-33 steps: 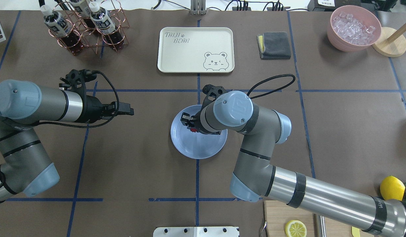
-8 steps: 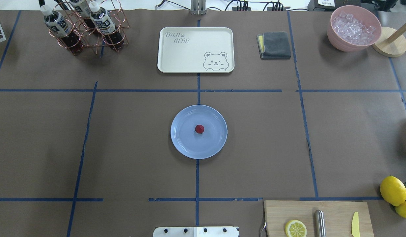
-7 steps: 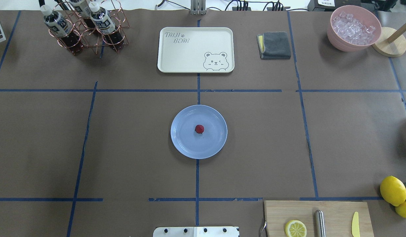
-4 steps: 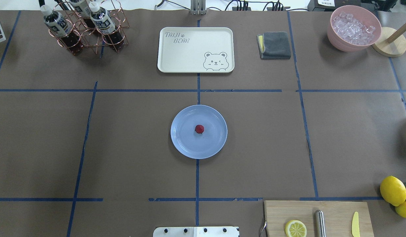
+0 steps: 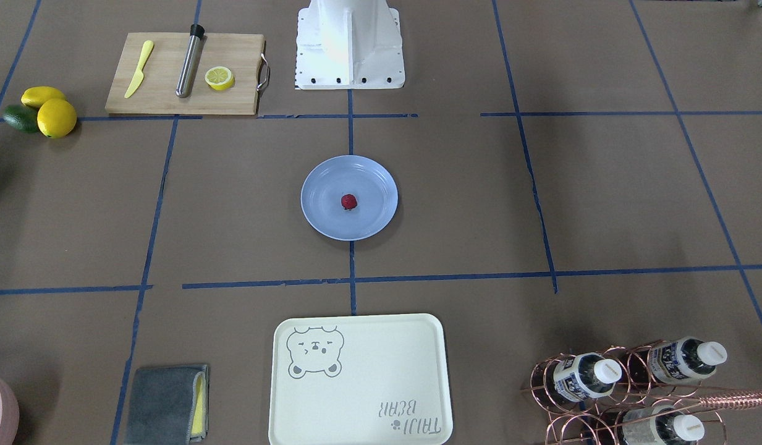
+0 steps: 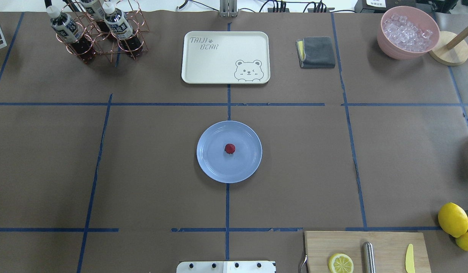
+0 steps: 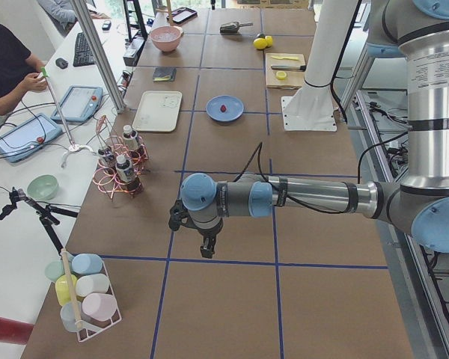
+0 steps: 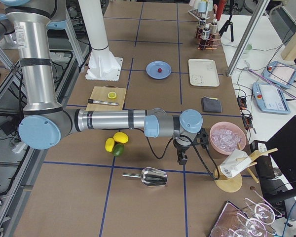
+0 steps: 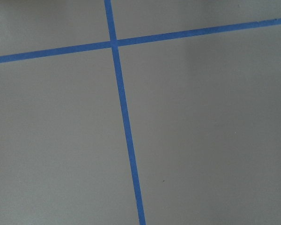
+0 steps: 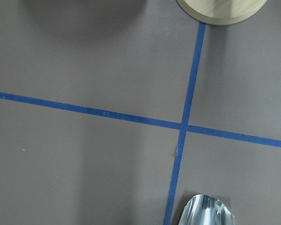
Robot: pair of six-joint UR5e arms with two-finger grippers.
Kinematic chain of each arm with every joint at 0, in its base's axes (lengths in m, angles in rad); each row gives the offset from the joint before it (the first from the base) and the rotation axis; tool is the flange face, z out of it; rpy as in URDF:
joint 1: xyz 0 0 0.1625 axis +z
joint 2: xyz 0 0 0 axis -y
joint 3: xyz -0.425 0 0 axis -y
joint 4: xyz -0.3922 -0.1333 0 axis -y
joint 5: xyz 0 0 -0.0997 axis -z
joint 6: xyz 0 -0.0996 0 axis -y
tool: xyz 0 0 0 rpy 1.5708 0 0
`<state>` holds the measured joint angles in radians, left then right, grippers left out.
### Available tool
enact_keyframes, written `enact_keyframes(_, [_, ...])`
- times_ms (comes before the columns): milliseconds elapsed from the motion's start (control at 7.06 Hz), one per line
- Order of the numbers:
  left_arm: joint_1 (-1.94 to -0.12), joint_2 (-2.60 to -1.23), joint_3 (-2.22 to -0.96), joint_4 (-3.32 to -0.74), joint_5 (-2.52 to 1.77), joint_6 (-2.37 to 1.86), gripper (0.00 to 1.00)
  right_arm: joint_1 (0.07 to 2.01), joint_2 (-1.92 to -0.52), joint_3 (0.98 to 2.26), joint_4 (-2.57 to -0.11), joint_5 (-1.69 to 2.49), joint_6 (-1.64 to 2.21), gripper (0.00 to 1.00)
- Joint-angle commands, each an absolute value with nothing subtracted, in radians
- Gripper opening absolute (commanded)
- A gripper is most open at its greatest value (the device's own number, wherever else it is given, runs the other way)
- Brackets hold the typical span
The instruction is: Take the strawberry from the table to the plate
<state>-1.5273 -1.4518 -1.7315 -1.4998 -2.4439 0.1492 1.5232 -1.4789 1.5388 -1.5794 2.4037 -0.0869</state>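
My left gripper (image 7: 207, 249) hung pointing down over the table (image 6: 150, 159) at my left end, near the copper bottle rack (image 7: 118, 170). Only the side camera caught it, so I could not tell whether its fingers stood apart or together. Its wrist camera looked on brown paper and crossing blue tape. In the middle, the strawberry (image 6: 229, 148) lay near the centre of the light blue plate (image 6: 213, 163), well apart from both my grippers. My right gripper (image 8: 181, 159) hung pointing down at the right end, between the pink ice bowl (image 8: 228, 138) and the metal scoop (image 8: 149, 177). There too I could not tell its state.
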Motion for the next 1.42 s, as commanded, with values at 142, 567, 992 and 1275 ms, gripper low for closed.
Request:
enact_keyframes(142, [-1.525,-1.5,-1.703,-1.517,-2.358,0.147,1.0,1.523,-1.479,1.545,-1.574,2.405,-0.083,1.0])
enact_keyframes(567, [-1.532,-1.474,-1.706,-1.526,-2.352,0.143,1.0,1.523,-1.465,1.555,-1.581,2.431,-0.083,1.0])
enact_keyframes(992, [-1.534,-1.459,-1.717,-1.543,-2.361,0.146,1.0,1.523,-1.489,1.569,-1.578,2.431,-0.083,1.0])
enact_keyframes(1275, [-1.534,-1.46,-1.712,-1.56,-2.379,0.13,1.0,1.522,-1.512,1.597,-1.577,2.43,-0.083,1.0])
